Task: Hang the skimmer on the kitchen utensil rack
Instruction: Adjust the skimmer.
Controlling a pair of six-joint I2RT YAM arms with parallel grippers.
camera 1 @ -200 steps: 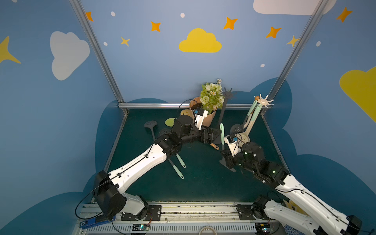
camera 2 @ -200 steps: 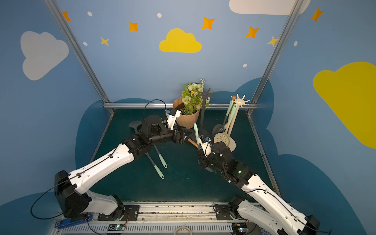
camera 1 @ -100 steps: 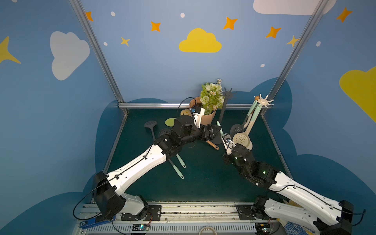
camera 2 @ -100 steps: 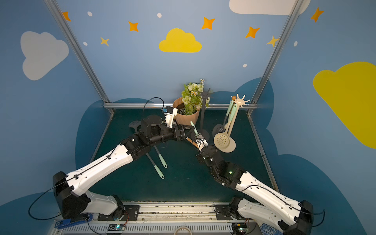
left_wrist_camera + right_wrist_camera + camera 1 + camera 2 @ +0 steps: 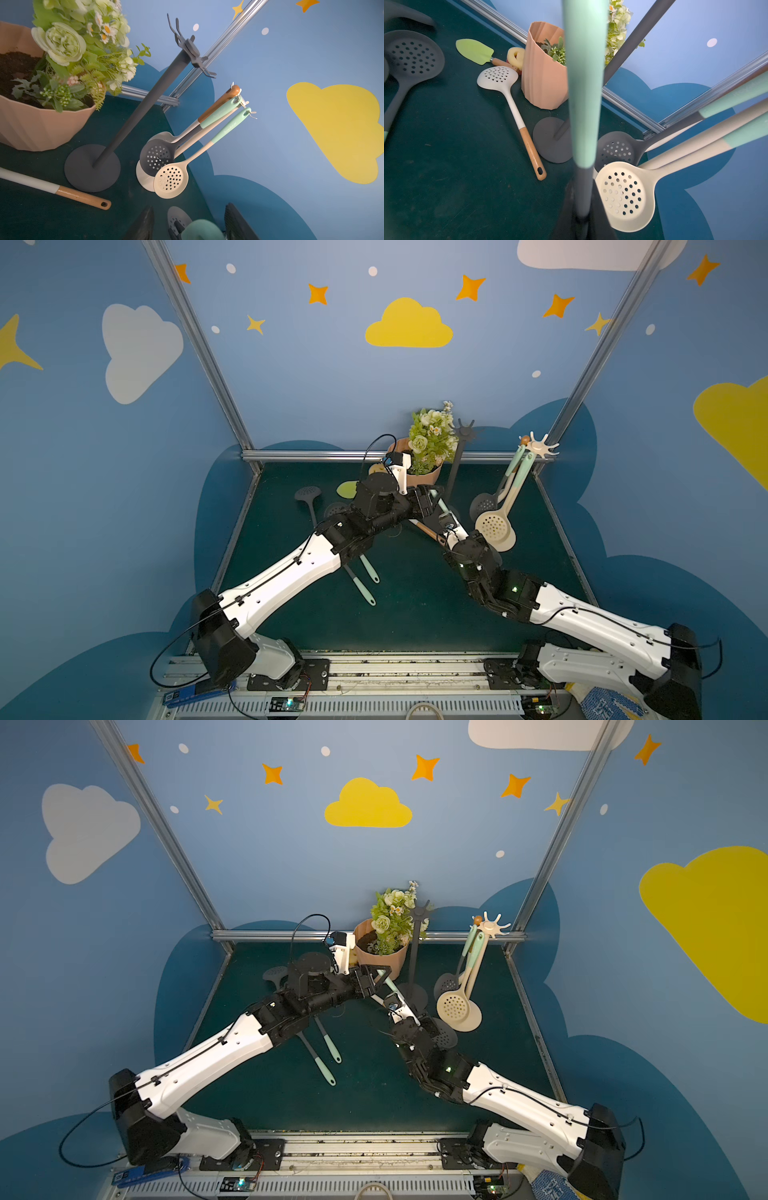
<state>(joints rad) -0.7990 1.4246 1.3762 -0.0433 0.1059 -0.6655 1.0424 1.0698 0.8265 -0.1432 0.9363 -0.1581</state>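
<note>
While the right hand (image 5: pixel 581 214) is clamped tight on the dark grey shaft of the skimmer (image 5: pixel 584 83), the left hand (image 5: pixel 191 225) stands partly spread around the tip of its mint-green handle. One finger (image 5: pixel 236 224) sits just beside the handle and a gap shows on the other side; whether either finger touches it cannot be told. The skimmer is held off the tabletop (image 5: pixel 446 166), tilted, its handle slanting up into the left hand and its perforated grey head (image 5: pixel 444 1038) low beside the right wrist. It sits near the base of the grey utensil rack (image 5: pixel 133 116), with the cream rack (image 5: pixel 538 446), carrying three other utensils, close by.
</note>
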